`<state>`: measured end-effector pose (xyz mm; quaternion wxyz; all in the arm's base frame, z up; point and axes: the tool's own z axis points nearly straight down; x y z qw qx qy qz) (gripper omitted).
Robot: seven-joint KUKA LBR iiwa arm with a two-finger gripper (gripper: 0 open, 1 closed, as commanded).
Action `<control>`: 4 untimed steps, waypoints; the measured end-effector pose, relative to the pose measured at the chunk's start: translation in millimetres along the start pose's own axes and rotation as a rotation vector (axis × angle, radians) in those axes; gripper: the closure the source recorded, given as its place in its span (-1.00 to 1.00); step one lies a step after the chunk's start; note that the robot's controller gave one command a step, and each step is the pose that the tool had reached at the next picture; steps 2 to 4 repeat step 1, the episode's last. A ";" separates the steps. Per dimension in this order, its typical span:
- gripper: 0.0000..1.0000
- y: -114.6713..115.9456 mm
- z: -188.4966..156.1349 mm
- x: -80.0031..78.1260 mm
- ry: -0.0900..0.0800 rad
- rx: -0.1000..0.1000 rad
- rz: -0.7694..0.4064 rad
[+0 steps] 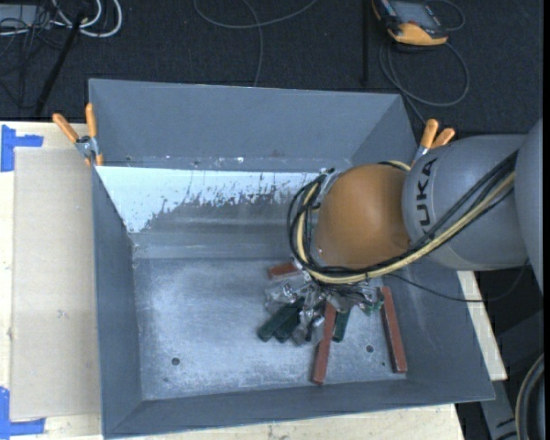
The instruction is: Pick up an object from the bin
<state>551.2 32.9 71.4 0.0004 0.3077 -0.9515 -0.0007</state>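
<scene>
The end effector (319, 299) sits low in the right half of the grey bin (192, 337), tucked under the arm's orange cover (362, 214). It is not clear if it grips anything or is let loose. A small heap lies at its tip: a dark green block (280, 324) and a brown stick (322, 354). Another stick (393, 330) lies just beside.

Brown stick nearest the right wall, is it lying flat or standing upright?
Lying flat: the stick stretches lengthwise along the bin floor.
</scene>
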 end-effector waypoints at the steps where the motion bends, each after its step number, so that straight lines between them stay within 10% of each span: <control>1: 1.00 -59.5 -134.6 40.7 -0.006 0.008 -0.058; 4: 1.00 -59.5 -134.6 40.7 -0.006 0.008 -0.058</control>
